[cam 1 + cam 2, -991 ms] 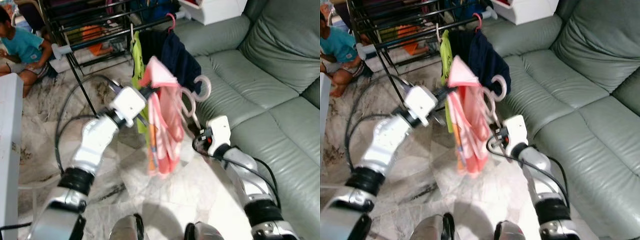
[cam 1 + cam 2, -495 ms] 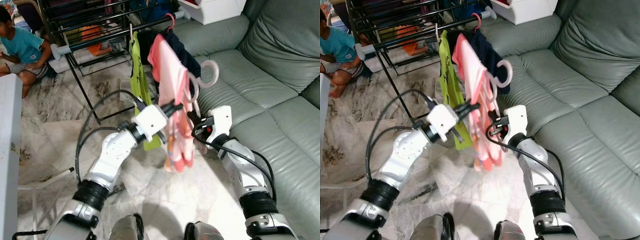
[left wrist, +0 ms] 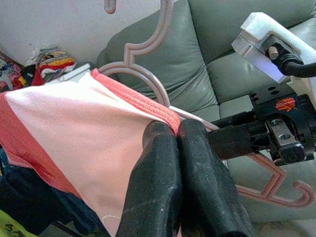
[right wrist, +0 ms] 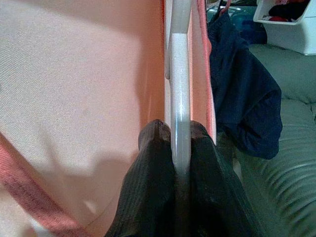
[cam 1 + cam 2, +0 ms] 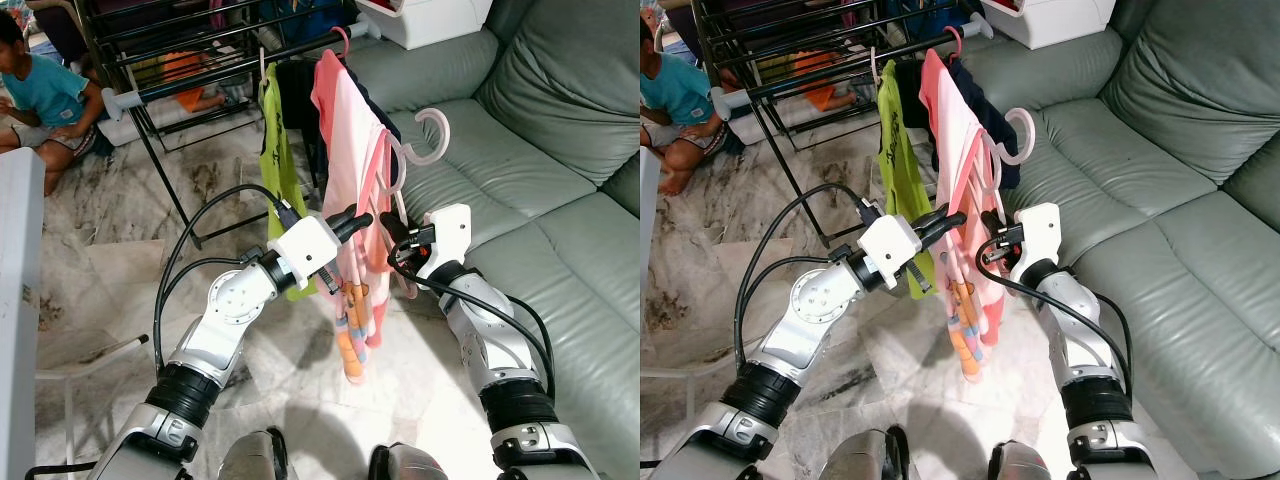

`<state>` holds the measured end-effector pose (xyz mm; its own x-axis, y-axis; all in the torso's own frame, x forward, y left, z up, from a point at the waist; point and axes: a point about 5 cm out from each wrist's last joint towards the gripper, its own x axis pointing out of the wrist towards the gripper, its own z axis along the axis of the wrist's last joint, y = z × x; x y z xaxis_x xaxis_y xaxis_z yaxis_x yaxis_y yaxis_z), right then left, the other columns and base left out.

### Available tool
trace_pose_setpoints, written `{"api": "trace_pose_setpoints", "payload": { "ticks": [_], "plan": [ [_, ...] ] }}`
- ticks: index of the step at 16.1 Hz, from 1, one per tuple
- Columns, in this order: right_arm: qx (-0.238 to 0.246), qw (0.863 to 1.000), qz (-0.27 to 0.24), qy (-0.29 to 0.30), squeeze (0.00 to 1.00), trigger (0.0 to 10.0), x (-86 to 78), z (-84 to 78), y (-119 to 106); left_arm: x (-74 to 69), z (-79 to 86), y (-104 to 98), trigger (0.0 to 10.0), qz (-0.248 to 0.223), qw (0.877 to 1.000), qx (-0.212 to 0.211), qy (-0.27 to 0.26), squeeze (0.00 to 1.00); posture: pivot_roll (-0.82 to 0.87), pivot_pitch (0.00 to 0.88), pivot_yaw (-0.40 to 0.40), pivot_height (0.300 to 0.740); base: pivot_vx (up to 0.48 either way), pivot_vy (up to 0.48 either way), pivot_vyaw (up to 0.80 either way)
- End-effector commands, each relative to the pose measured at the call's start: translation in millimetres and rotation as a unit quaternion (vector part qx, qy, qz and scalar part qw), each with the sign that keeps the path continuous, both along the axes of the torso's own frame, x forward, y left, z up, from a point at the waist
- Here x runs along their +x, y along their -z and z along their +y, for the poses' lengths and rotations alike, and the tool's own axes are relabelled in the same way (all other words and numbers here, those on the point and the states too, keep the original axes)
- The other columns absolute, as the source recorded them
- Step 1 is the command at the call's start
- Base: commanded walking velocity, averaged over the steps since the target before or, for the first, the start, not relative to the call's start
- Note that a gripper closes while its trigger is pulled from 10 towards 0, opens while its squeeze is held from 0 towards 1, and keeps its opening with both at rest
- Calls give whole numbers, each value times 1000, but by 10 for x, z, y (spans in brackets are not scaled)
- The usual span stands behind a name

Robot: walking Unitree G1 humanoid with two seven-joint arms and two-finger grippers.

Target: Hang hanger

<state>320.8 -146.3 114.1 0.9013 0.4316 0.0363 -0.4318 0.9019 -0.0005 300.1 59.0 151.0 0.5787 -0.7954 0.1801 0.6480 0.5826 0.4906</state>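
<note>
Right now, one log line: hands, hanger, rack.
left hand: shut on pink garment | right hand: shut on hanger | hook: free, not on drying rack | stage: hang pending

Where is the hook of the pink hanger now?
In the left eye view the hook is free in the air, right of the pink garment, over the green sofa, not on the rack.

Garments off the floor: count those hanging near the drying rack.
3: a pink shirt held up by both grippers, a green garment and a dark garment on the rack. More may be hidden.
</note>
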Motion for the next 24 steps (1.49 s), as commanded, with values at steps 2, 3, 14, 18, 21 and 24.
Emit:
{"api": "trace_pose_setpoints", "payload": {
  "ticks": [2,3,14,18,21,24],
  "plan": [
    [8,1000,-11,4,0,10000,32,1,-57,-21,3,-4,0,-3,1000,5,5,0,-57,94,51,740,0,0,0],
    [8,1000,-11,4,0,10000,32,1,-57,-21,3,-4,0,-3,1000,5,5,0,-57,94,51,740,0,0,0],
    [-37,997,-70,7,0,10000,-138,-83,-109,-164,17,464,10000,73,996,54,16,1000,-79,87,38,740,0,0,0],
    [-50,995,-87,-16,0,10000,-120,-14,-160,-139,37,455,10000,66,996,52,1,1000,-74,79,33,740,0,0,0],
    [-87,990,-88,-66,0,10000,-192,-22,-111,-105,189,433,10000,44,997,50,-35,1000,-72,78,32,740,0,0,0],
    [-111,987,-77,-89,0,10000,-226,-97,-45,-92,413,492,10000,27,993,48,-100,1000,-72,71,29,740,0,0,0]
  ]
}}
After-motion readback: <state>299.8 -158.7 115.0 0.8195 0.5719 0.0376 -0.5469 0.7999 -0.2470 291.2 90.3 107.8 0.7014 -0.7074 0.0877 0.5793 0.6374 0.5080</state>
